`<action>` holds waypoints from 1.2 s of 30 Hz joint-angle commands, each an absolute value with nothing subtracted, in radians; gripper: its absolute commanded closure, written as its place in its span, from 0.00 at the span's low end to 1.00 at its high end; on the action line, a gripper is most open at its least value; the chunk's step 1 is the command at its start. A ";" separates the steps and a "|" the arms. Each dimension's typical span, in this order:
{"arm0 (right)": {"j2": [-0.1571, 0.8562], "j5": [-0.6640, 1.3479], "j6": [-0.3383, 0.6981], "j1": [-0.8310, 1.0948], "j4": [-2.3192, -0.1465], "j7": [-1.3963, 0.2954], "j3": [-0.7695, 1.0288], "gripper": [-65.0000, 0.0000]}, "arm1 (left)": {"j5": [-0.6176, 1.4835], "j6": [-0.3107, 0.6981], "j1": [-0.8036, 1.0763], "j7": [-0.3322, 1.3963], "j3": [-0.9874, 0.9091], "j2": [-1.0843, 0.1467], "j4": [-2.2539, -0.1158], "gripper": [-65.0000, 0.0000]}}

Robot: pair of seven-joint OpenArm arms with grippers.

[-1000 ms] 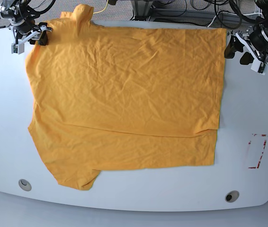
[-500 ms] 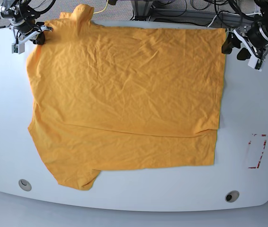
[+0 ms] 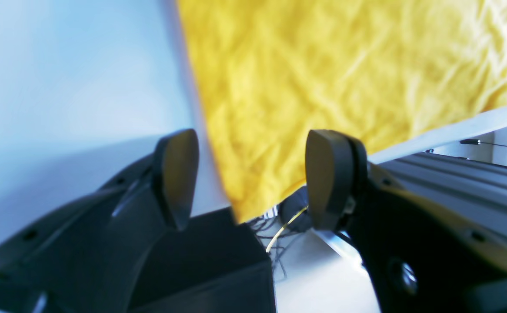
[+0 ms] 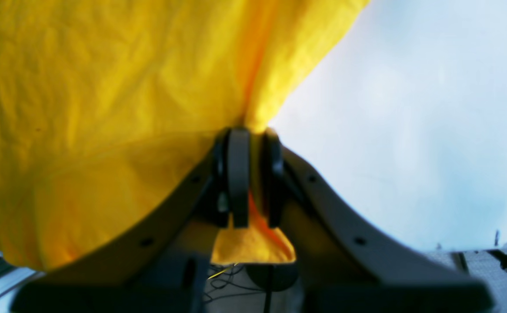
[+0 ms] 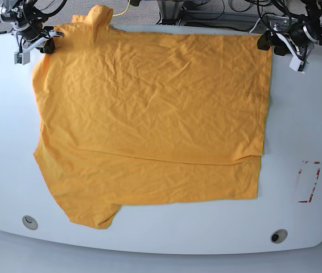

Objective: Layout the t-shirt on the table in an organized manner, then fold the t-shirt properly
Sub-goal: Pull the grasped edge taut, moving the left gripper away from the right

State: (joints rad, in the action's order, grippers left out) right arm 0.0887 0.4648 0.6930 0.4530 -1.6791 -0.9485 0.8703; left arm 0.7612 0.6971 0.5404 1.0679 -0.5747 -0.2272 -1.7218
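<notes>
At the table's (image 5: 1, 142) far edge, one orange-yellow t-shirt (image 5: 149, 119) lies spread, long axis left-to-right. Right gripper (image 4: 249, 182) is clamped on its far corner. Left gripper (image 3: 249, 178) stands wide apart, straddling the opposite far corner without touching; it is nearer that free corner. Two grippers, one shirt.

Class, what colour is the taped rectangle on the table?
Red tape outline on the white table; clearest in the base view.
</notes>
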 commanded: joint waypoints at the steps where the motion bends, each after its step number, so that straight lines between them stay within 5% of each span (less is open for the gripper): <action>1: 0.087 0.433 0.698 0.467 -1.675 -1.007 0.866 0.93 | 0.705 0.698 0.544 1.066 -0.579 -0.239 -1.727 0.44; 18: 0.081 0.435 0.698 0.469 -1.716 -1.007 0.866 0.93 | 0.661 0.698 0.545 1.067 -0.406 -0.237 -1.732 0.44; 29: 0.079 0.435 0.698 0.472 -1.776 -1.021 0.868 0.93 | 0.659 0.698 0.545 1.069 -0.400 -0.239 -1.733 0.87; 36: 0.077 0.435 0.698 0.472 -1.776 -1.021 0.868 1.00 | 0.657 0.698 0.542 1.069 -0.403 -0.240 -1.735 0.98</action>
